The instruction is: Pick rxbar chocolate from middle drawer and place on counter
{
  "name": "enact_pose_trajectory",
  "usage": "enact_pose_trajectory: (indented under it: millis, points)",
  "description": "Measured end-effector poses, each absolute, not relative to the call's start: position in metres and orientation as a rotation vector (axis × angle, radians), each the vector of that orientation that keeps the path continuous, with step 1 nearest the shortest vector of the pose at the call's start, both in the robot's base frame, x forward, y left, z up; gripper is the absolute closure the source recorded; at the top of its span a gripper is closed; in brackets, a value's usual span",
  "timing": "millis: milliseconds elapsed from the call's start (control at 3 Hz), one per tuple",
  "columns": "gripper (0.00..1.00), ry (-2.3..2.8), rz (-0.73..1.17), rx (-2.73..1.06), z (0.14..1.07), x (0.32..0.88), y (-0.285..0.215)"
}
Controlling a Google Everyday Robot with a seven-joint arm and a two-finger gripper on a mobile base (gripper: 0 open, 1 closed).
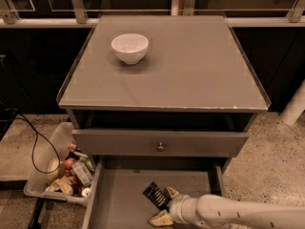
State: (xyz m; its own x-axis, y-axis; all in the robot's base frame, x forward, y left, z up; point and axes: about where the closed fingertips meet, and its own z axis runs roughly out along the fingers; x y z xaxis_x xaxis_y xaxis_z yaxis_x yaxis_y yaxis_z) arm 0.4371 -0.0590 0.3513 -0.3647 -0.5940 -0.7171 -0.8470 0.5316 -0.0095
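Observation:
The rxbar chocolate (155, 195), a small flat black bar with white lettering, lies on the grey floor of the open middle drawer (119, 199) at the bottom of the view. My gripper (165, 206) reaches into the drawer from the lower right on a white arm. Its yellowish fingers (171, 192) stand spread apart, one at the bar's right end and one lower down, with the bar's near end between them. The counter (190, 66) is the large grey cabinet top above, with a raised rim.
A white bowl (129, 47) stands on the counter's back left. A closed drawer front with a round metal knob (160, 147) sits above the open drawer. A clear plastic bin (62, 168) of packets and bottles and a black cable (33, 142) lie on the floor at left.

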Motion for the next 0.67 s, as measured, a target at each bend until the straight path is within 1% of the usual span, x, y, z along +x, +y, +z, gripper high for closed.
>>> enact_pose_trajectory:
  millis: [667]
  points:
    - [0.66,2.093,0.48,-1.163,0.3513,0.4371,-0.059]
